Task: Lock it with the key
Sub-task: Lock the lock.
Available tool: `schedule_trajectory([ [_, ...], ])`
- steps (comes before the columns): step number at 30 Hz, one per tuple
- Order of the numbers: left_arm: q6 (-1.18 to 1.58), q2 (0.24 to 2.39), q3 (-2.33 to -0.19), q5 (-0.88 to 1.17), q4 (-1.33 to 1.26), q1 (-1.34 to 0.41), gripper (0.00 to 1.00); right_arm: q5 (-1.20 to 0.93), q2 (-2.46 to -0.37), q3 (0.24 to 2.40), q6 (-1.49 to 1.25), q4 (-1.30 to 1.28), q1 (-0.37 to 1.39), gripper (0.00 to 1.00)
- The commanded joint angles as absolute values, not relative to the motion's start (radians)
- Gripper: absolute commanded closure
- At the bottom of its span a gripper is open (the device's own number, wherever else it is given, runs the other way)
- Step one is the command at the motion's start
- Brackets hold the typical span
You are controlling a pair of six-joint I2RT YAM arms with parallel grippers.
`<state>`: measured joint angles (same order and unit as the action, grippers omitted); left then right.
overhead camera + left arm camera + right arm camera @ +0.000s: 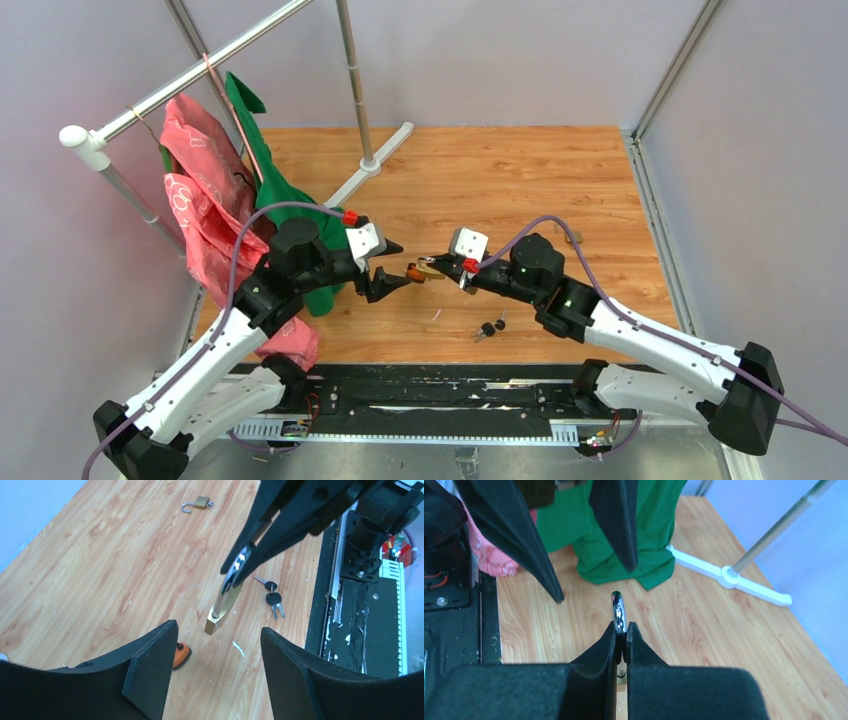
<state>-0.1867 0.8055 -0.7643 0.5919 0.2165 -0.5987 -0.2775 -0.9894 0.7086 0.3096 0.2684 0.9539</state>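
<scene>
Brass padlock (223, 607) pinched by its shackle in right gripper (623, 630), left gripper (398, 264) spread, empty: I'd keep it still, fetch keys (272, 599) off near surface (100, 580), enter keyway squarely.

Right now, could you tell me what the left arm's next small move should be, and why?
Probably move the left gripper level to the padlock and close on it: its jaws are open and empty, while the right gripper holds the padlock aloft.
</scene>
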Motion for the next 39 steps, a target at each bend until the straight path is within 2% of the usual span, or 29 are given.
schedule_trajectory([
  [1,-0.257,0.801,-0.718,0.679,0.148,-0.597,0.29,-0.311,-0.940,0.781,0.304,0.329,0.981,1.00],
  [5,-0.181,0.821,-0.689,0.680,0.011,-0.605,0.30,-0.343,-0.943,0.824,0.308,0.321,0.986,1.00],
  [13,-0.216,0.838,-0.673,0.719,-0.037,-0.637,0.35,-0.398,-0.951,0.868,0.295,0.341,0.998,1.00],
  [18,-0.224,0.848,-0.676,0.709,-0.038,-0.666,0.54,-0.411,-0.956,0.867,0.295,0.340,1.006,1.00],
  [24,-0.203,0.860,-0.668,0.697,-0.048,-0.673,0.55,-0.418,-0.950,0.872,0.293,0.347,1.008,1.00],
  [30,-0.222,0.855,-0.661,0.701,-0.047,-0.675,0.74,-0.426,-0.951,0.877,0.295,0.349,1.009,1.00],
  [35,-0.240,0.855,-0.652,0.697,-0.047,-0.675,0.73,-0.435,-0.951,0.882,0.290,0.354,1.008,1.00],
  [37,-0.242,0.857,-0.653,0.696,-0.047,-0.675,0.63,-0.440,-0.951,0.884,0.290,0.354,1.008,1.00],
  [39,-0.245,0.857,-0.655,0.696,-0.048,-0.675,0.61,-0.440,-0.950,0.884,0.291,0.353,1.008,1.00],
])
